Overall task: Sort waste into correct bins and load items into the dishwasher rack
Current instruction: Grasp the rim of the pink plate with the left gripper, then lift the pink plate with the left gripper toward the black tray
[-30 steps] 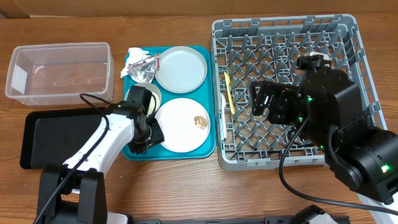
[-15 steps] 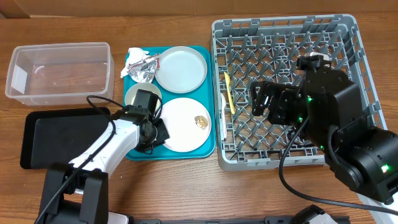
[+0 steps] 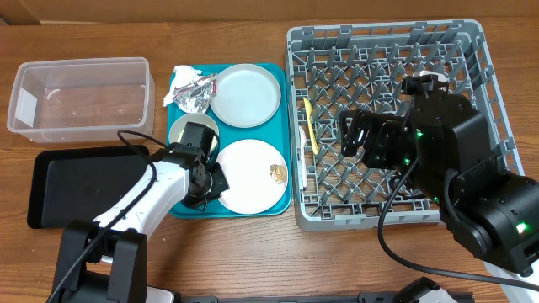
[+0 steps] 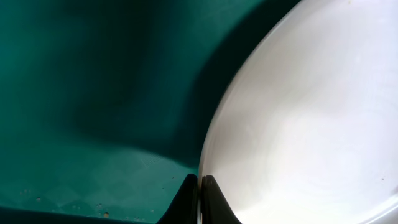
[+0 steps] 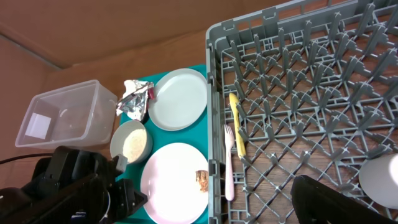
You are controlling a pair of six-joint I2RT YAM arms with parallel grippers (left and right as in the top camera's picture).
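Wood table (image 3: 253, 252) bears teal tray (image 3: 282, 133); left jaws shut beside whitish-pink plate (image 3: 248, 178), right jaws apart.

Left claw (image 4: 199, 194) pinched tight — right claw (image 3: 355, 137) spread wide.

A robot lab rather than a real kitchen: a left arm (image 3: 139, 198) and right arm (image 3: 455, 151) work at a bare wooden counter (image 3: 253, 252) backed by a cardboard wall (image 5: 93, 25), with a dishwasher rack (image 3: 383, 29) and teal tray (image 3: 282, 128) laid out.
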